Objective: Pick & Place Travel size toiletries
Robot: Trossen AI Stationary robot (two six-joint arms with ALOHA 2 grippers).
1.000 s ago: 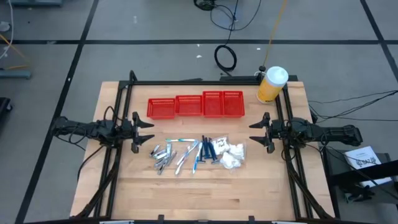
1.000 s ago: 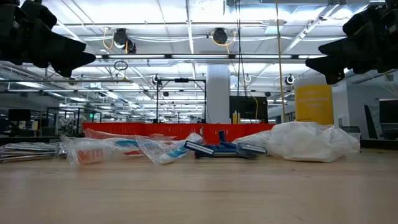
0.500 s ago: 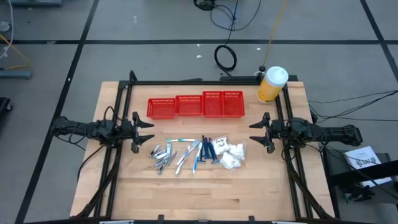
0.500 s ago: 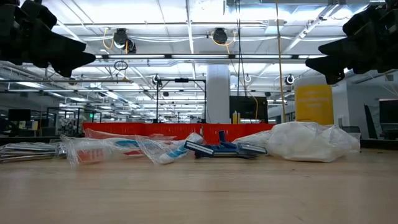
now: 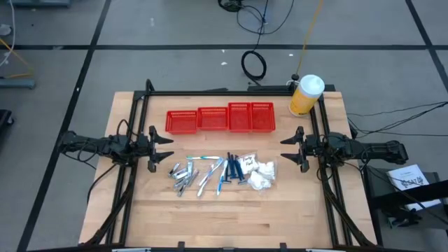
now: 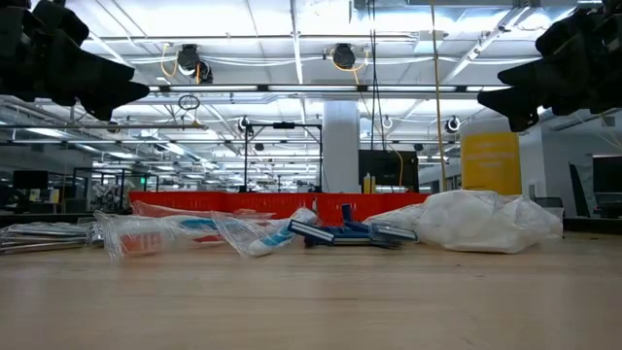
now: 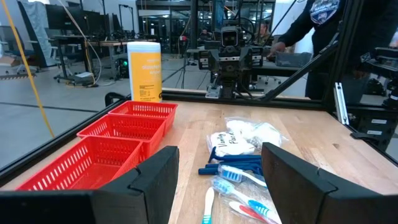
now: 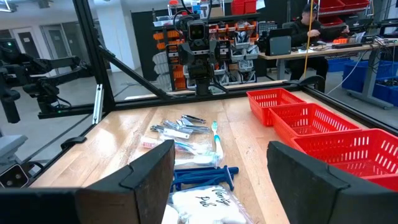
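L pincer & R pincer both open, empty, flanking toiletries on table.

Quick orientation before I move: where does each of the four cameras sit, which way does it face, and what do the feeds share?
High view: overhead, straight down on the table; left gripper and right gripper both open, flanking the toiletries.
Low view: table height, level toward the baskets; arms hang dark in the top corners.
Left wrist view: faces the right arm across the toiletries; own fingers low.
Right wrist view: the mirror, facing the left arm; own fingers low.
Shared: toiletries and baskets appear in all four.
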